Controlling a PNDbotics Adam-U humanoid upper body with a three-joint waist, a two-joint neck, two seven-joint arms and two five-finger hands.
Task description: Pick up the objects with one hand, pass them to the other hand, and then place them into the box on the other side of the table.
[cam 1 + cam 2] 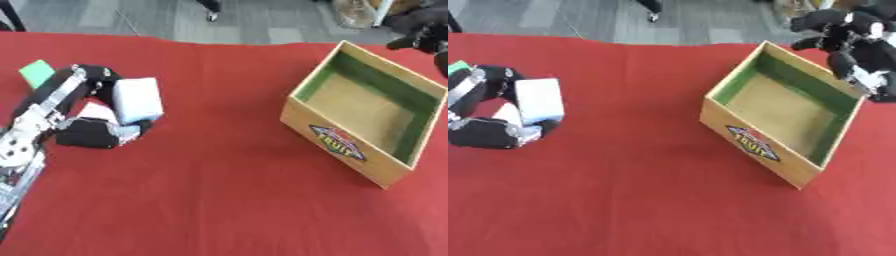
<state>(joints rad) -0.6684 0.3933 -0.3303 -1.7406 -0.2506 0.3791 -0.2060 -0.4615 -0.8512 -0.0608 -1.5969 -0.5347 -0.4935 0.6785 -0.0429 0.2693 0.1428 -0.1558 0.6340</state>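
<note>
A pale white-blue block (138, 99) is held in my left hand (94, 131) over the left part of the red table, fingers and thumb curled round it. A small green object (37, 73) lies behind that hand near the left edge. The wooden box (367, 112) with a green inner lining and a printed label stands empty at the right. My right hand (852, 37) hovers above the box's far right corner, its black fingers relaxed and holding nothing.
Red cloth (210, 190) covers the whole table, with a wide bare stretch between the left hand and the box. Grey floor shows past the far edge.
</note>
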